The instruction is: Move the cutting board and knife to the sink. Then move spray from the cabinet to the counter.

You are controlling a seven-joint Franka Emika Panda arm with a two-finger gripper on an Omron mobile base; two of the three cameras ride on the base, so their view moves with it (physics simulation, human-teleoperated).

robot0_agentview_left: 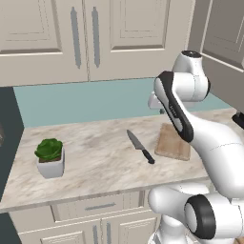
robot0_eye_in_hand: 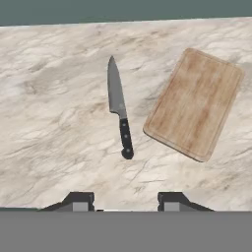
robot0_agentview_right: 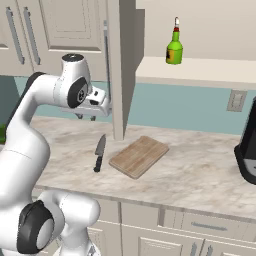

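Two dark fingertips of the gripper [robot0_eye_in_hand: 125, 201] rise at the bottom of the hand view, standing apart with nothing between them. Above that gap, slightly left of centre, lies the small knife [robot0_eye_in_hand: 120, 110] with pointed silver blade and black handle (handle end nearest the jaws, tip toward the top of the frame). Just right of it, apart from it, the flat light-brown wooden cutting board [robot0_eye_in_hand: 195, 103] rests tilted on the beige veined marble counter [robot0_eye_in_hand: 54, 123]. In the right base view, the small green spray bottle [robot0_agentview_right: 174, 49] stands upright at upper centre on the beige open cabinet shelf [robot0_agentview_right: 210, 70].
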